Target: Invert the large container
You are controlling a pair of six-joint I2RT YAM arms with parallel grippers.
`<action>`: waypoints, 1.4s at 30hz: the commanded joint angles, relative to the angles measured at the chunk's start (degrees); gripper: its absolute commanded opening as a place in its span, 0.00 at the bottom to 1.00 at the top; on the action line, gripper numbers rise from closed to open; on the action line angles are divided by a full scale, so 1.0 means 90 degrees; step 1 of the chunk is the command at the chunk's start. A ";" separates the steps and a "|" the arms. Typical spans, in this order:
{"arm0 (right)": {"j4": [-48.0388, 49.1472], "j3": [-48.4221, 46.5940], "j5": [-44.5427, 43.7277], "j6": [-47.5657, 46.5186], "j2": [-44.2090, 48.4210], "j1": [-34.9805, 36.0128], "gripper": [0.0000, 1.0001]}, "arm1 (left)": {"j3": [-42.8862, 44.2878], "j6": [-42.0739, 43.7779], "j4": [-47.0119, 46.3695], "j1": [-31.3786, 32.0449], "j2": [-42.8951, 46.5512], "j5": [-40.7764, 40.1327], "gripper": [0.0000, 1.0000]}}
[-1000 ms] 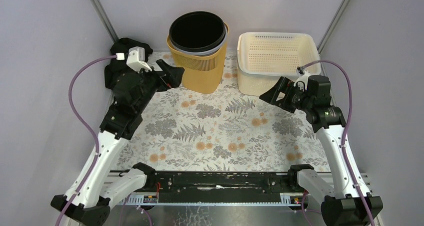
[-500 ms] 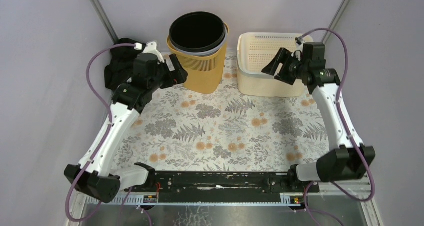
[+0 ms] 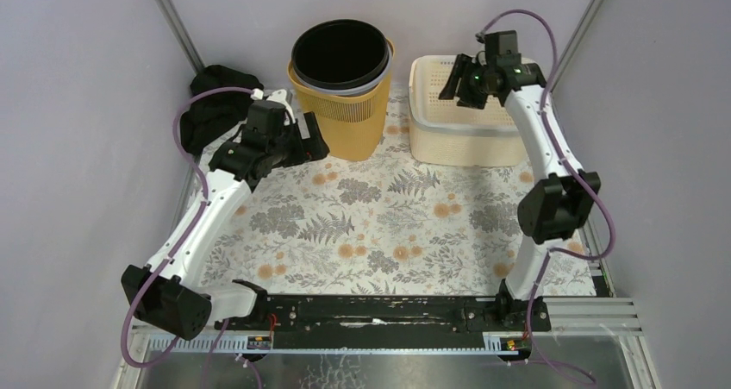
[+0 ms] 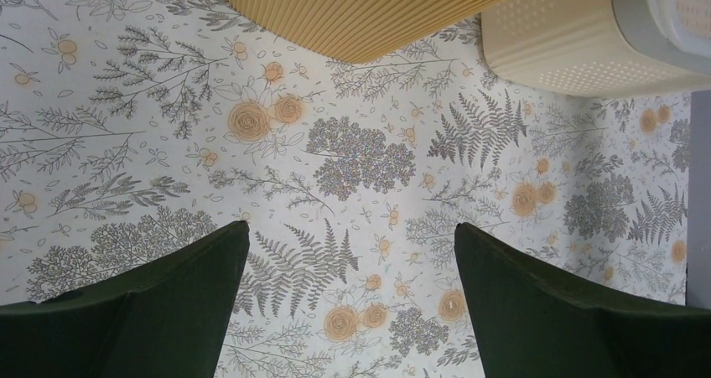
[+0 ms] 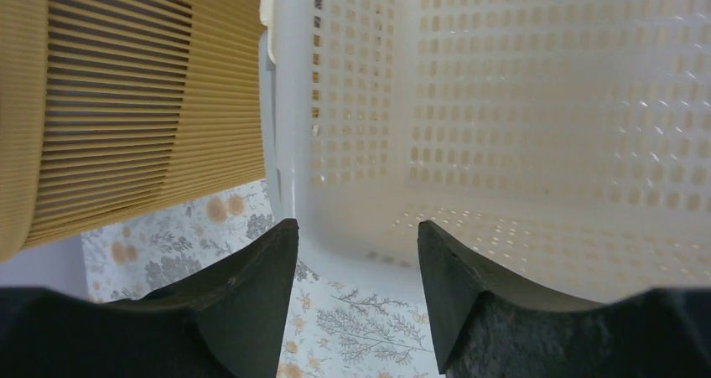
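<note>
Right gripper (image 3: pixel 454 85) hangs over the left end of the cream basket (image 3: pixel 465 143), jaws about half apart and not yet astride its left wall. From the wrist view we cannot tell whether either finger touches the plastic, so we log it as not gripping. We take this basket to be the large container. It stands upright at the back right of the floral mat (image 3: pixel 388 216), just beside the yellow ribbed bin (image 3: pixel 345 126), with a narrow gap between them. Left gripper (image 3: pixel 309 141) is spread wide, holding nothing, well above the mat near the bin's foot. Step in hand, in our judgement: get a firm pinch on the wall before any lift. We would seat the fingers well past the rim (image 5: pixel 281 101), one inside and one outside, then tip the basket toward the open mat in front so it does not knock the bin. A one-sided hold on a wide, light tub may twist, and the left arm could steady it. Looks: wide, rectangular, fairly shallow, pale thin plastic with rounded corners. The rim is solid, and the walls and floor are pierced with rows of small holes. We see nothing inside.
</note>
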State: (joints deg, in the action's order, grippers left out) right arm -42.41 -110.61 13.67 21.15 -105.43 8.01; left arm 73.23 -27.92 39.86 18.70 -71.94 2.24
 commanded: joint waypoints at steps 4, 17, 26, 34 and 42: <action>-0.0743 -0.1449 -0.0966 -0.0400 -0.1027 0.0845 0.63 | -0.0354 0.0086 -0.0124 -0.0025 0.0100 0.0112 1.00; -0.1003 -0.2238 -0.2212 -0.0598 -0.1926 0.1309 0.49 | -0.0633 0.0085 -0.0190 -0.0028 0.0135 -0.0049 1.00; -0.1086 -0.2428 -0.2711 -0.0717 -0.2165 0.1317 0.40 | -0.0743 0.0065 -0.0263 -0.0027 0.0046 0.0046 1.00; -0.1129 -0.2342 -0.2845 -0.0767 -0.2166 0.1330 0.30 | -0.0784 0.0082 -0.0309 -0.0022 -0.0032 0.0109 1.00; -0.0959 -0.2054 -0.2506 -0.0842 -0.1740 0.1329 0.05 | -0.0880 0.0084 -0.0408 -0.0027 -0.0093 0.0249 1.00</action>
State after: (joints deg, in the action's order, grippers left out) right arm -50.22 -130.91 -6.96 14.92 -124.27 20.64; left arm 65.98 -27.90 39.07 18.70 -72.40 2.72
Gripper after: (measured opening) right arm 0.206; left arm 0.998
